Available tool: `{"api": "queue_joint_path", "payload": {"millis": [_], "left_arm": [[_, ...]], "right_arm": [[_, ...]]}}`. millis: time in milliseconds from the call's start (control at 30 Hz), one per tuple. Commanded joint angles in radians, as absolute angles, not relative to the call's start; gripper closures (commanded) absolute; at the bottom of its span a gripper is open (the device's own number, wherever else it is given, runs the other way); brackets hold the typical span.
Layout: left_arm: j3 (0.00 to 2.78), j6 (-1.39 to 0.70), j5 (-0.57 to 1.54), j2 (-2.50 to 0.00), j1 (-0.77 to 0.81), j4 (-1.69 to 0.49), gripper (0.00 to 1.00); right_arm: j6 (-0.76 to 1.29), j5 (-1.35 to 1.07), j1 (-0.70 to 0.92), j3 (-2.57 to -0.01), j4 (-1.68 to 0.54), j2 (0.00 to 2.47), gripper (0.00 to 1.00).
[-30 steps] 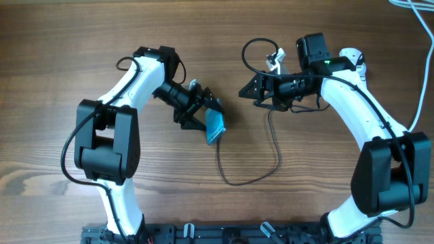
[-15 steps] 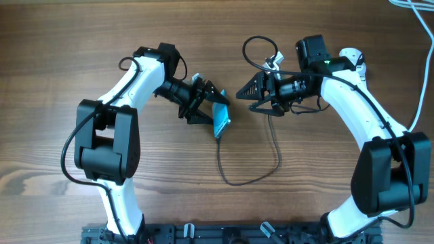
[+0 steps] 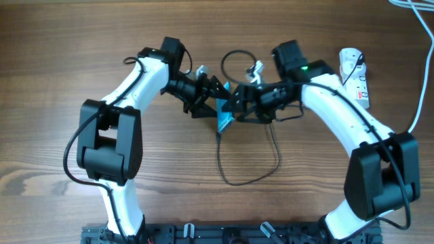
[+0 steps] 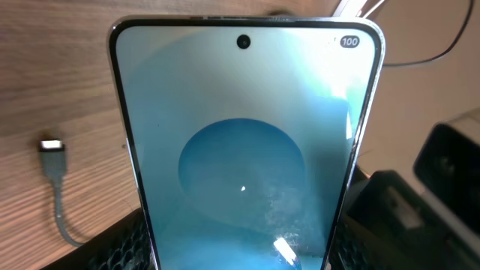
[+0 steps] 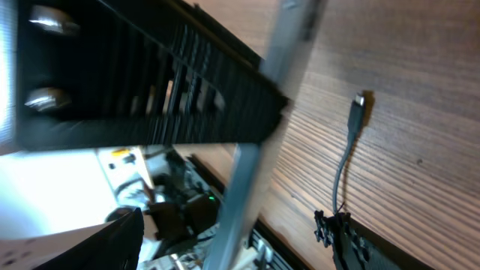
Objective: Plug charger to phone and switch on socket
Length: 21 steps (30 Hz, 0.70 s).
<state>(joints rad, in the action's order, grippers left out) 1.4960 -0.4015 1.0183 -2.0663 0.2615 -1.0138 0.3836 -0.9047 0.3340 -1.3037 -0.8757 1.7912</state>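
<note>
Left gripper (image 3: pixel 215 103): clenched on phone (image 4: pixel 240 150), screen facing its camera, top end pointing away from wrist.
Right gripper (image 3: pixel 239 108): jaws spread, empty, close against phone's edge.
Charger (image 4: pixel 51 147): plug loose on tabletop (image 3: pixel 325 203) just beside phone, below both grippers; long axis roughly along phone's.
Nearer free arm: right.
Socket (image 3: pixel 357 76): well apart, far right.

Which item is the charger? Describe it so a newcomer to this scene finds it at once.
On the wooden table, look just below the turquoise-screened phone at mid-table. The charger is the thin black cable looping over the wood there, ending in a small metal-tipped plug. The other loose cable, at the far right corner, is thick and white.
</note>
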Motion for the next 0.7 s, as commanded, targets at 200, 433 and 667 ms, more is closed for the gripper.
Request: {"api": "queue_joint_path", "payload": {"millis": [200,433,667], "left_arm": [[1.514,-0.408,1.007,-2.033,0.28,-1.013,0.3],[1.514,-0.409,0.941,-2.033,0.28,-1.003,0.29],[1.514,-0.408,0.941,-2.033,0.297,-0.989,0.27]], "right_arm": [[0.506,-0.713,0.389,-1.316,-0.822,1.78,0.47],[0.554,-0.712,0.39,-1.316,-0.785,1.78,0.66],[0.554,-0.682,0.39,-1.316,-0.787,1.78,0.67]]}}
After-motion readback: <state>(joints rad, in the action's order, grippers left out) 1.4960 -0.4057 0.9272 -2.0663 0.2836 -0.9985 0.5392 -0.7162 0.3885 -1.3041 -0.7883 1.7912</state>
